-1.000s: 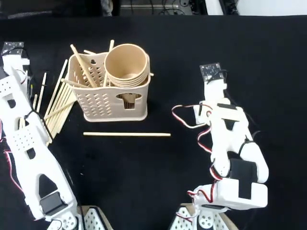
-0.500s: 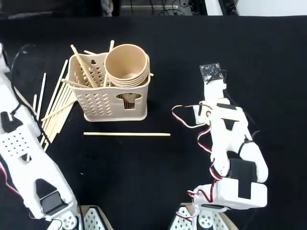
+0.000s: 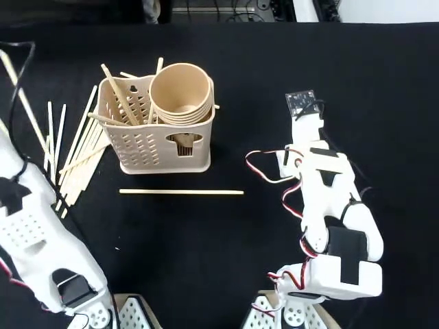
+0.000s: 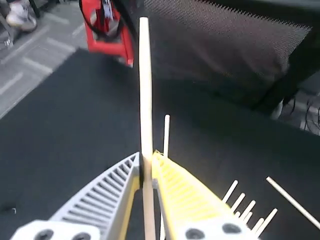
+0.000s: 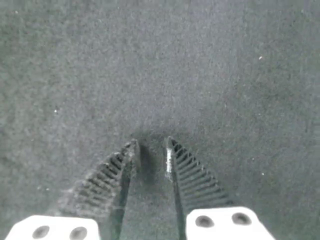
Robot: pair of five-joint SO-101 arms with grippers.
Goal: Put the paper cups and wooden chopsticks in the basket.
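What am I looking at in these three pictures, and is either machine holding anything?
Two small white robot arms sit at a black table. The overhead picture looks down on both; the other two come from cameras on each arm's wrist. A basket holds stacked paper cups and some chopsticks. One loose chopstick lies in front of it, a pile of chopsticks beside it. The left gripper is clamped on a raised chopstick. The right gripper holds nothing, jaws slightly apart above the table.

Comes to one basket, one cup stack. Plus one lone chopstick, one raised chopstick, an uncountable pile.
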